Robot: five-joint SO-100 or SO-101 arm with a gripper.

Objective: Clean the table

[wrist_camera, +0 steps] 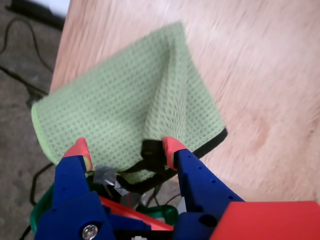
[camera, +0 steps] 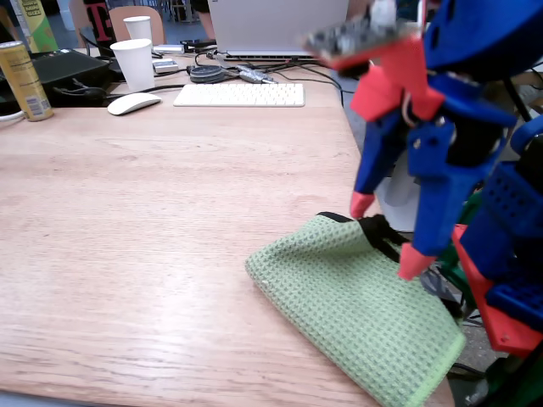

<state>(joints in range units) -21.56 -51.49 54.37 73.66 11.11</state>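
A light oak table fills the fixed view. A green waffle-weave cloth with a black edge lies folded at the table's right front corner, partly over the edge. The cloth also fills the middle of the wrist view, on the table. My blue gripper with red fingertips hangs just above the cloth's right side, open, with nothing between its fingers. In the wrist view the gripper straddles the cloth's near black-edged corner, and whether the tips touch it is unclear.
At the back of the table stand a white keyboard, a white mouse, a paper cup, a yellow can, cables and a laptop. The floor with cables lies past the table's edge.
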